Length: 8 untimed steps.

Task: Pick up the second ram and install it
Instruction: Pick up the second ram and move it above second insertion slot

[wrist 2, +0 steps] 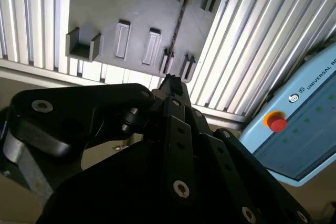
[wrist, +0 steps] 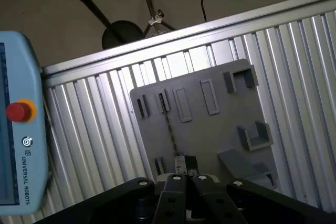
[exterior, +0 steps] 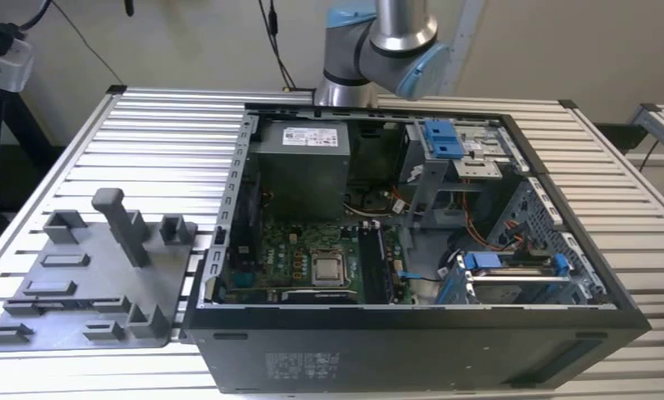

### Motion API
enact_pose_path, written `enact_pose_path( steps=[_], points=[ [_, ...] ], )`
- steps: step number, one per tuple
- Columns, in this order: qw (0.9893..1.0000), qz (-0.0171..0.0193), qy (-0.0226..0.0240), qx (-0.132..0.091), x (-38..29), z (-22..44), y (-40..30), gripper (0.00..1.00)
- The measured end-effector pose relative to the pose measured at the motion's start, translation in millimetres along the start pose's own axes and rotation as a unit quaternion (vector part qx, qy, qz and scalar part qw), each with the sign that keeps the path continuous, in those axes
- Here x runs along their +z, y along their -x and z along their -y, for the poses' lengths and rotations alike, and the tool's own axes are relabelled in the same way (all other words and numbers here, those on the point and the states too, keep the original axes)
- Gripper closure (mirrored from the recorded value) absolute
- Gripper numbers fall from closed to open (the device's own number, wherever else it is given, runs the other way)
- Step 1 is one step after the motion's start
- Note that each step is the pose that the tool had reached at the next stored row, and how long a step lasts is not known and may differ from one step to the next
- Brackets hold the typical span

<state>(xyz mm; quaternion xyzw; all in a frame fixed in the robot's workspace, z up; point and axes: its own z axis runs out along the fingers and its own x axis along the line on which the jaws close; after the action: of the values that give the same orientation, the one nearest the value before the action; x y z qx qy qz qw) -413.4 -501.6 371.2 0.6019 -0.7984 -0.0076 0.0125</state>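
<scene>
In both wrist views we see the jaws closed on nothing, with the second ram (wrist: 172, 135) (wrist 2: 177, 35) below their tips. It is edge-on to us, a thin dark line flecked with pale spots. It stands in the grey holder tray (wrist: 210, 129) on the ribbed table (wrist: 94, 129).

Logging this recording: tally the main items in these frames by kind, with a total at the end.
Computer case: 1
Silver CPU chip: 1
Grey fixture plate: 1
RAM strip, seen edge-on: 1
Teach pendant: 1
Total: 5
</scene>
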Motion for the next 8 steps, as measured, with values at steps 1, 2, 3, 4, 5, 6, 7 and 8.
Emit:
enact_pose_path(
  steps=[1,2,3,4,5,6,7,8],
  points=[
    [1.0,0.0,0.0,0.0,0.0,0.0,0.0,0.88],
    [1.0,0.0,0.0,0.0,0.0,0.0,0.0,0.82],
    [1.0,0.0,0.0,0.0,0.0,0.0,0.0,0.82],
    [1.0,0.0,0.0,0.0,0.0,0.0,0.0,0.76],
    [1.0,0.0,0.0,0.0,0.0,0.0,0.0,0.76],
    [1.0,0.0,0.0,0.0,0.0,0.0,0.0,0.7],
    [1.0,0.0,0.0,0.0,0.0,0.0,0.0,0.7],
    [1.0,0.0,0.0,0.0,0.0,0.0,0.0,0.7]
  ],
)
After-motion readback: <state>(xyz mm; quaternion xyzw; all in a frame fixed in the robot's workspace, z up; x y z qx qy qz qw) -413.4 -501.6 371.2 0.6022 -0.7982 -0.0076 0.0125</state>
